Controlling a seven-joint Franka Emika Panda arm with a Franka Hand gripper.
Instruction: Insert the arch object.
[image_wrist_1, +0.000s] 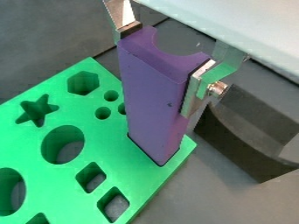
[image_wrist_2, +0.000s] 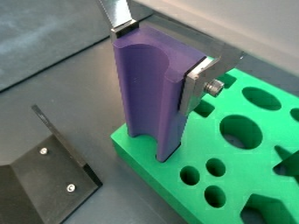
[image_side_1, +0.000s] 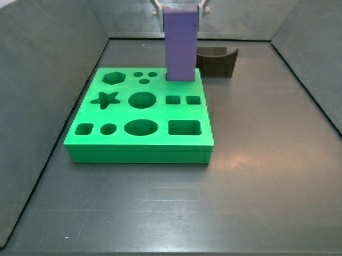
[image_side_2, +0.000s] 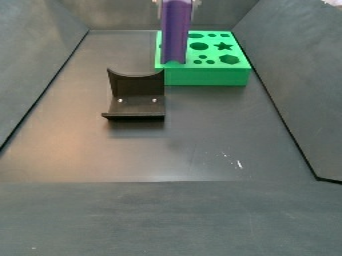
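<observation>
The arch object (image_wrist_1: 152, 96) is a tall purple block with a semicircular groove down one face. It stands upright, clamped near its top between my gripper's (image_wrist_1: 162, 57) silver fingers. It shows in both wrist views (image_wrist_2: 146, 96) and both side views (image_side_1: 179, 45) (image_side_2: 174, 30). Its lower end meets the green board (image_side_1: 134, 150) at a back corner, near the fixture. I cannot tell whether it sits in a cut-out or only on the surface. The board (image_wrist_1: 70, 109) has star, hexagon, round and square cut-outs.
The fixture (image_side_1: 218, 62), a dark bracket on a base plate with screw holes (image_wrist_2: 47, 175), stands on the dark floor just beyond the board's corner (image_side_2: 134, 98). Sloping grey walls ring the floor.
</observation>
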